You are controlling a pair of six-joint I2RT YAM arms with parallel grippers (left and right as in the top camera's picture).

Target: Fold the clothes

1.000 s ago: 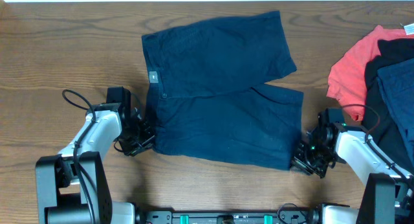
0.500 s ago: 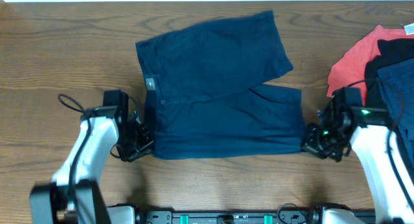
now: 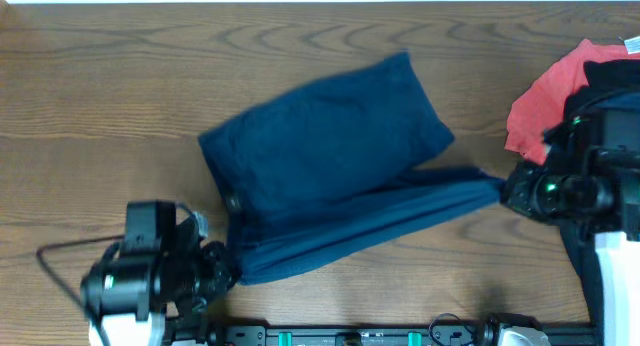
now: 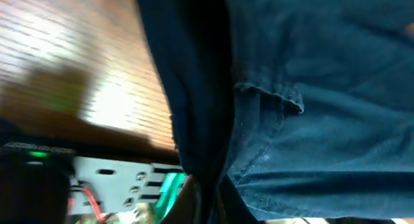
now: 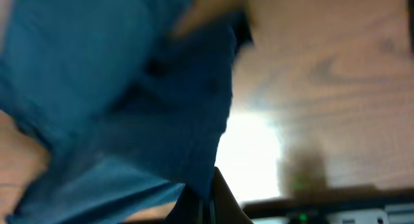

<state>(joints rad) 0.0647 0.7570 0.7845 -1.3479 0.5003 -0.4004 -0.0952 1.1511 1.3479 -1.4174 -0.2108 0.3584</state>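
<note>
Near the front edge of the brown wooden worktop (image 3: 100,96), the left gripper (image 3: 225,269) clamps the waistband of the dark navy-blue woven shorts (image 3: 330,146). The right gripper (image 3: 507,189), also closed, pinches a leg hem. The near leg, flat a second ago, is now pulled taut; the far leg lies mid-worktop.

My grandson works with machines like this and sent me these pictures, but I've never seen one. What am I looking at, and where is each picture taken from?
These are two robot arms at a wooden table. The wide picture looks down from above. The two blurry close-ups come from a camera on each arm's wrist. On the table is a pair of dark navy-blue woven shorts. The left hand pinches the waistband end and the right hand a leg end. Both are shut on the cloth, which is stretched between them. At the right edge lie a coral-red shirt and a black garment.
</note>
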